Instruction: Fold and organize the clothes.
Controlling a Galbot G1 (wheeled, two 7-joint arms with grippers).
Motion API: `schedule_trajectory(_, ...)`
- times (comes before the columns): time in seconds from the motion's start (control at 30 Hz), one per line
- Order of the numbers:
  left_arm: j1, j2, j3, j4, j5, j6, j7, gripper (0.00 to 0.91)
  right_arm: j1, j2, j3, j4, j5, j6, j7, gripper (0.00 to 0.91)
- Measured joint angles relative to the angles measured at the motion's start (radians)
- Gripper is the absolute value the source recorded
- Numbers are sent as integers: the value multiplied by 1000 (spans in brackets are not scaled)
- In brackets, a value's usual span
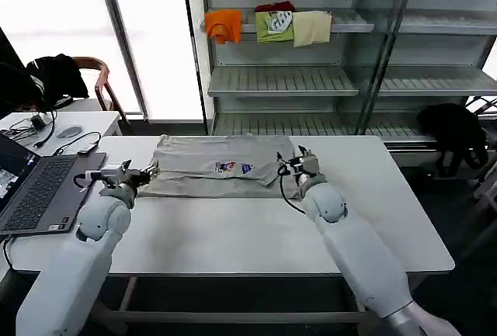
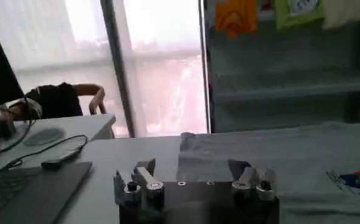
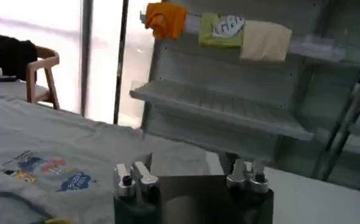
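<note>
Jaws of the left gripper (image 1: 152,170) stand spread at the grey shirt's (image 1: 225,167) left edge in the head view, and the right gripper (image 1: 293,162) sits at its right edge, also spread; the shirt lies flat along the back edge of the white table (image 1: 233,235), a laptop (image 1: 35,192) at far left.

From the left wrist, the open left gripper (image 2: 195,176) hovers at the lower centre, shirt (image 2: 289,158) stretching right.

From the right wrist, the open right gripper (image 3: 192,176) sits at the bottom centre, printed shirt (image 3: 52,152) at lower left.
</note>
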Motion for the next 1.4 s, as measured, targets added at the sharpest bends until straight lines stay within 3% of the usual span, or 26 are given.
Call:
schedule_trajectory(0.37,124,37,-83,-43,-38,-28,91,907,-190,-70,84,184,102,-14,7,907)
schedule_trajectory(0.9,100,18,-80,89,-39,-60,143,907,-271,-59,113,218,141,-19,15,907)
schedule_trajectory(1.0,88,17,-78,111,-37,-63,150,846,-264,-49,109,204,141,-19,15,907)
schedule_trajectory(1.03,84,17,-77,118,-37,-64,152,756,-261,-46,107,199,140,-19,14,907)
schedule_trajectory(1.13,74,17,-77,137,-37,-67,160,635,-252,-36,101,184,136,-17,12,856)
schedule_trajectory(1.4,48,6,-64,185,-23,-81,175,615,-232,-17,93,137,121,-4,3,826)
